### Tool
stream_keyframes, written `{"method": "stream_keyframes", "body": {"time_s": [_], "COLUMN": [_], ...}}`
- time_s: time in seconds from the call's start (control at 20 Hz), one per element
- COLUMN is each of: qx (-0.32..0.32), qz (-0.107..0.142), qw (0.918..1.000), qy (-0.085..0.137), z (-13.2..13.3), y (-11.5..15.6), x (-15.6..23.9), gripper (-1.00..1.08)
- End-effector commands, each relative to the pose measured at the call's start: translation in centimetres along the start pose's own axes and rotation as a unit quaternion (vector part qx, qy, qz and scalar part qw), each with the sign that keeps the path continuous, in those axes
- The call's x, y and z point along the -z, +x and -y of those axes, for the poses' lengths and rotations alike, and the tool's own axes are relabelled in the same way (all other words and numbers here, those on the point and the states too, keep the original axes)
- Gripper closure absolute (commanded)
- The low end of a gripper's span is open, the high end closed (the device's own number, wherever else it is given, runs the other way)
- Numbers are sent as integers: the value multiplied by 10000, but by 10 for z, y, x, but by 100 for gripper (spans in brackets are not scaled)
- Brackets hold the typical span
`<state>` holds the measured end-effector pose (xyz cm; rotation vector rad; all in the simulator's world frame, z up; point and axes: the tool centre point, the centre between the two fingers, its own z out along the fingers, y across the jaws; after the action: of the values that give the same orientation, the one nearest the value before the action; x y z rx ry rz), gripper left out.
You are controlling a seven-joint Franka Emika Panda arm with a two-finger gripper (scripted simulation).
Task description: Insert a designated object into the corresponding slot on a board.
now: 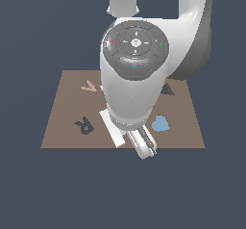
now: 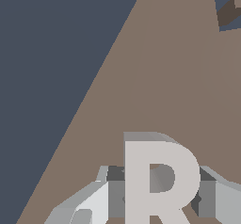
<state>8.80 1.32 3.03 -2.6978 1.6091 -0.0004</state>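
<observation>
Pale grey R-shaped flat block [image 2: 157,183] is seen between the hand's [image 2: 157,197] fingers [image 2: 221,199], closed onto it. Dark R-shaped slot [image 1: 85,125] in the flat brown board [image 1: 182,122] lies well apart from the hand [image 1: 144,146], toward the exterior view's left; sideways carry judged necessary.

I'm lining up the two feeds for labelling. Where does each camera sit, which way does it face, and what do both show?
Exterior view: off the arm, raised, looking down on the brown board with its R-shaped slot and a blue heart; the arm's wrist fills the middle, gripper below it.
Wrist view: on the wrist, looking along the gripper at the light grey R block between its fingers.
Shared: the board and gripper.
</observation>
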Motion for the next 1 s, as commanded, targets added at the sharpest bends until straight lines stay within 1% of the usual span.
{"method": "stream_keyframes", "body": {"time_s": [0.0,0.5,0.7,0.95], "qx": [0,85,271,654], "qz": [1,2,2,2], "qw": [10000,10000,9996,9979], "qy": [-2,-5,-5,-4], "z": [0,-2,-5,-11], "y": [0,0,0,2], "x": [0,3,3,3], "gripper": [108,108,108,108]}}
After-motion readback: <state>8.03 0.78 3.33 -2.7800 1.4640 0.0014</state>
